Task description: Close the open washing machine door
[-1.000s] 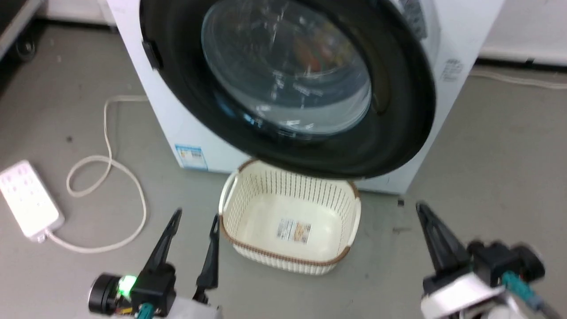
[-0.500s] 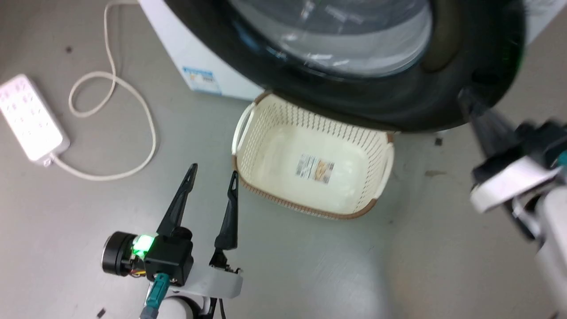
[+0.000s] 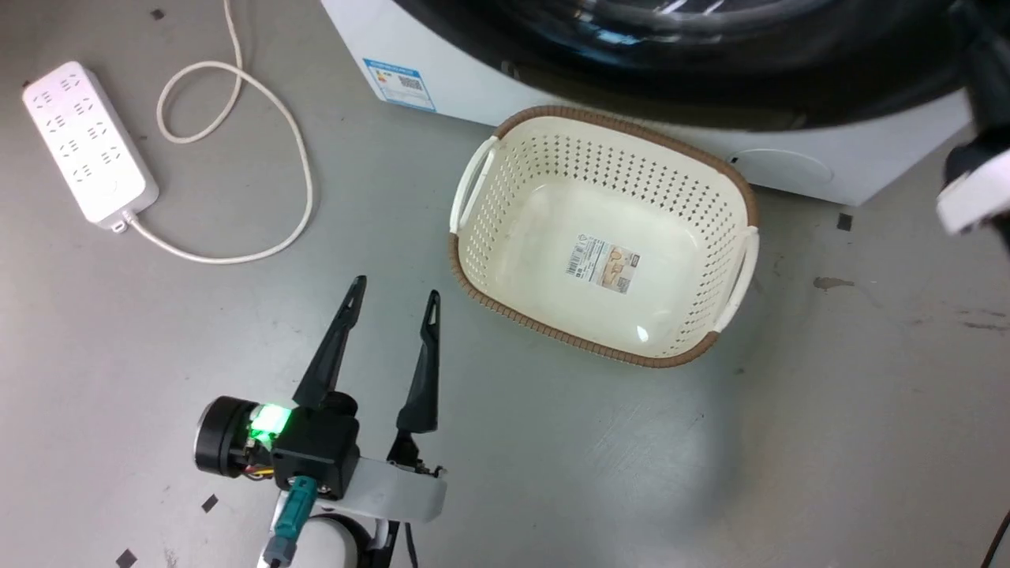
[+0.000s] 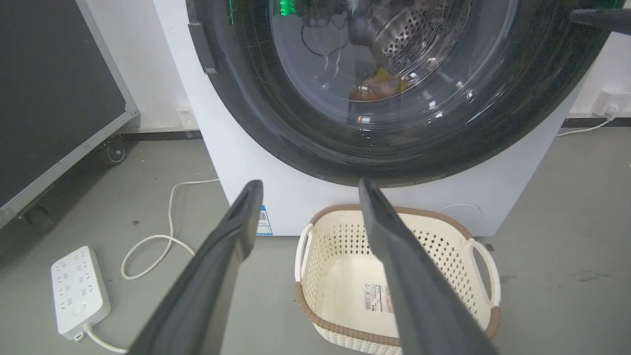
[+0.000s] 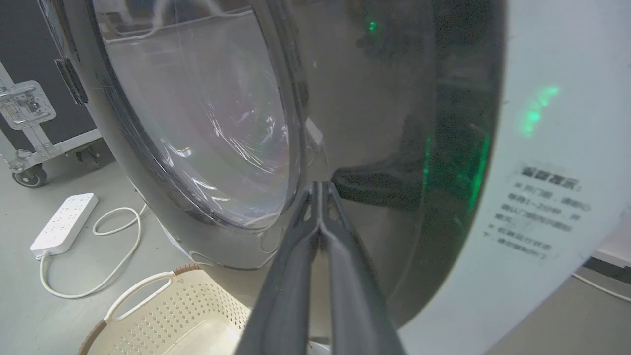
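- The left gripper (image 3: 394, 292) hovers over the grey floor, its 2 long dark fingers spread apart with nothing between them.
- Ahead of and above those open jaws, the washing machine door (image 4: 374, 64) covers the front of the white washing machine (image 4: 236, 148). It is a glossy black ring around a bulging glass window.
- The right gripper (image 5: 320, 186) has its 2 fingers pressed together, holding nothing.
- Its tips sit right at the door's black rim, just right of the glass. Whether they touch it, or whether the door is latched, cannot be told.
- A cream perforated basket (image 3: 694, 197) sits on the floor just right of the left jaws' tips, below the door.
- A white power strip (image 3: 87, 142) and its looped cable (image 3: 308, 197) lie left of the left jaws.
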You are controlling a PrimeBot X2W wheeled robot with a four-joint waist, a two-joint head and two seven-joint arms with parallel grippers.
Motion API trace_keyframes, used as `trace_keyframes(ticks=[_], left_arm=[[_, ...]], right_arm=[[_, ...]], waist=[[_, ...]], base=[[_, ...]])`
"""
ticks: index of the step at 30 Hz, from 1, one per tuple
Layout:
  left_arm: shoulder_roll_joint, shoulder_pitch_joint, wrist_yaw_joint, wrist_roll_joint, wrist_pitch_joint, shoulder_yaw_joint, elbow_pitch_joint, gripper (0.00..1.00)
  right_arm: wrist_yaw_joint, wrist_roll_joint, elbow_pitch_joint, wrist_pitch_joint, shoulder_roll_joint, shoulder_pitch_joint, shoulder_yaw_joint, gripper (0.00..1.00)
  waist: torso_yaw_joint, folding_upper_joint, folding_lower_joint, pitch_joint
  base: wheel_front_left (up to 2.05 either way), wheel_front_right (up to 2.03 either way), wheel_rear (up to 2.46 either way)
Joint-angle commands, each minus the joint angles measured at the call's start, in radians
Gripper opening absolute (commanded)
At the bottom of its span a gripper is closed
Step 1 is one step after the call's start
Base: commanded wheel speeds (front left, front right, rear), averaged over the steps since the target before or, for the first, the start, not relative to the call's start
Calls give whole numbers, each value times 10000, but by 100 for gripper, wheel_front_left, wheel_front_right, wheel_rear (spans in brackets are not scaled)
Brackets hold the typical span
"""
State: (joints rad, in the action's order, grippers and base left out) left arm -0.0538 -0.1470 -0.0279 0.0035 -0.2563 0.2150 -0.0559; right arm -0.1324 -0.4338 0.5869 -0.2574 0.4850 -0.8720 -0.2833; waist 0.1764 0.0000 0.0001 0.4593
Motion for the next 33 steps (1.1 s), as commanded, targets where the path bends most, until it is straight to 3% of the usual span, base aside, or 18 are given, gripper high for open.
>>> trace_keyframes(ticks=[1,12,20,21,22,27,29,33], left_arm=[[-11,-93,-56,-35,-55,48,-7,100],[-15,-121,-176,-107,-55,83,50,100],[-93,123,-66,-217,-55,-71,314,100],[-123,181,-27,-186,-55,-38,418,100],[-125,246,-2,-192,-55,-18,529,100],[-156,565,70,-344,-55,-215,907,100],[-220,735,87,-318,-55,-289,1062,100],[-306,1106,88,-376,-55,-508,1383,100]], right_arm=[[17,-203,232,-43,99,-336,84,0],[17,-880,1516,-41,67,-1183,55,0],[17,-934,1082,-42,-354,280,469,0],[17,-877,962,-42,-464,637,563,46],[17,-785,814,-42,-573,1036,623,100],[17,-117,-474,-43,-1197,3108,1500,100],[17,769,-1248,-43,-1343,4029,1742,100],[17,1822,-2452,-43,-2280,5664,2686,100]], waist=[[46,0,-1,27],[79,0,-1,-198],[-290,0,-1,-1437],[-359,0,-1,-1675],[-425,0,-1,-1921],[-823,0,-1,-3043],[-979,0,-1,-3442],[-1321,0,-1,-4130]], base=[[0,0,0],[0,0,0],[0,0,0],[0,0,0],[0,0,0],[0,0,0],[0,0,0],[0,0,0]])
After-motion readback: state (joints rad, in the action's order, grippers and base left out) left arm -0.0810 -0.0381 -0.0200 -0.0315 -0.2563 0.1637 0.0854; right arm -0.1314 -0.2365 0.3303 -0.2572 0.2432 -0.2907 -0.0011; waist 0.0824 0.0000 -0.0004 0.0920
